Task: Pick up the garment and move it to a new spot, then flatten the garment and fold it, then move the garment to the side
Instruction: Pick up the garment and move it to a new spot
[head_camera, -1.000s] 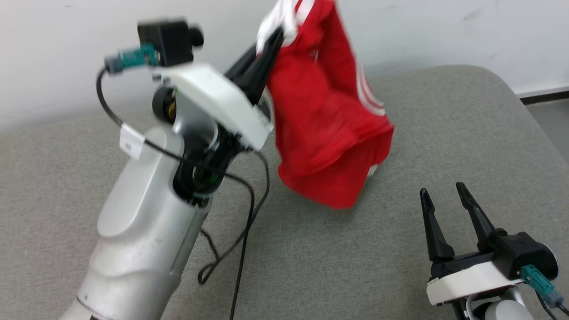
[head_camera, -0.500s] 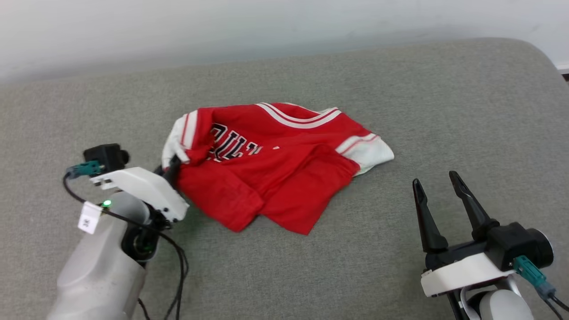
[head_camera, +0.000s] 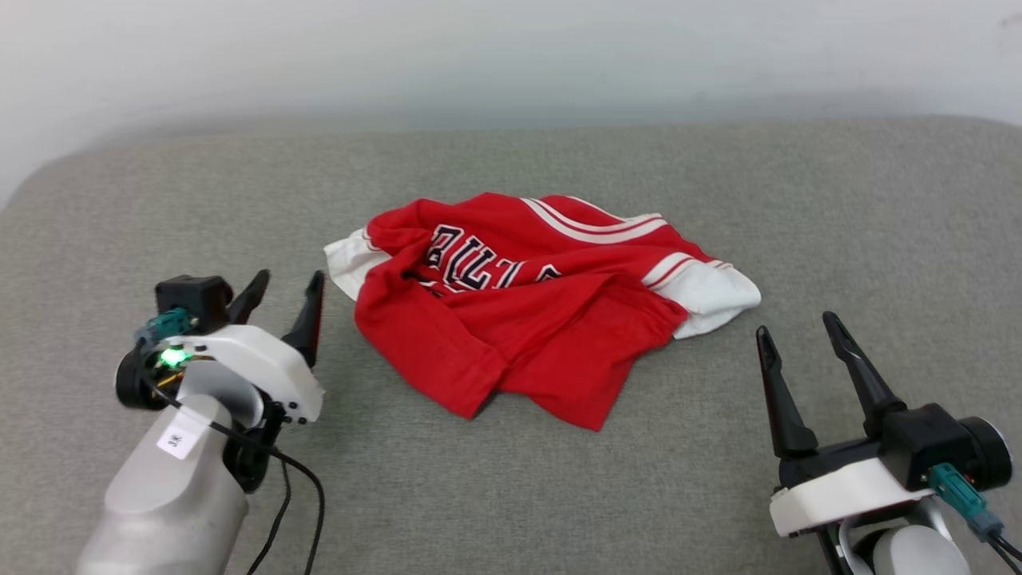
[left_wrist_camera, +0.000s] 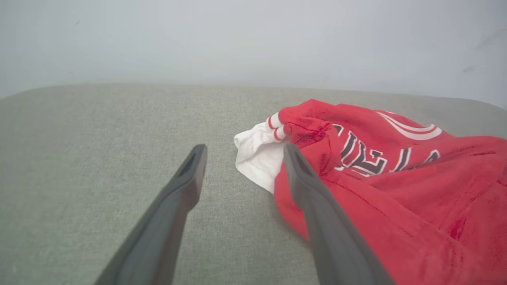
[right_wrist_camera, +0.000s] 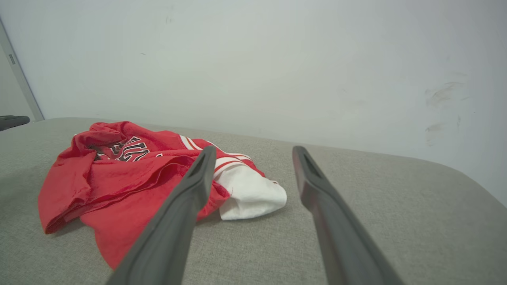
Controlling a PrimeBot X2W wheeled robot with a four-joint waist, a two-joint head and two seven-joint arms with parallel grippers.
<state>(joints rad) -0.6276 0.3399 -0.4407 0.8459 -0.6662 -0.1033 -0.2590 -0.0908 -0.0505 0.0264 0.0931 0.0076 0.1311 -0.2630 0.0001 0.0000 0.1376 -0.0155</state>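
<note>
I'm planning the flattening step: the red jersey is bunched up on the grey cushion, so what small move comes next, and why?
Probably ease the open left tool forward to close on the near white sleeve. The red basketball jersey lies crumpled and ungripped, that sleeve sits just ahead of the left tool, and the right tool is open too.

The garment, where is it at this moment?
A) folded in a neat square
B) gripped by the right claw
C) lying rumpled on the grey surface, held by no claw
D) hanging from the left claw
C: the garment lies rumpled on the grey surface, with the left claw and the right claw open beside it, gripping nothing.
</note>
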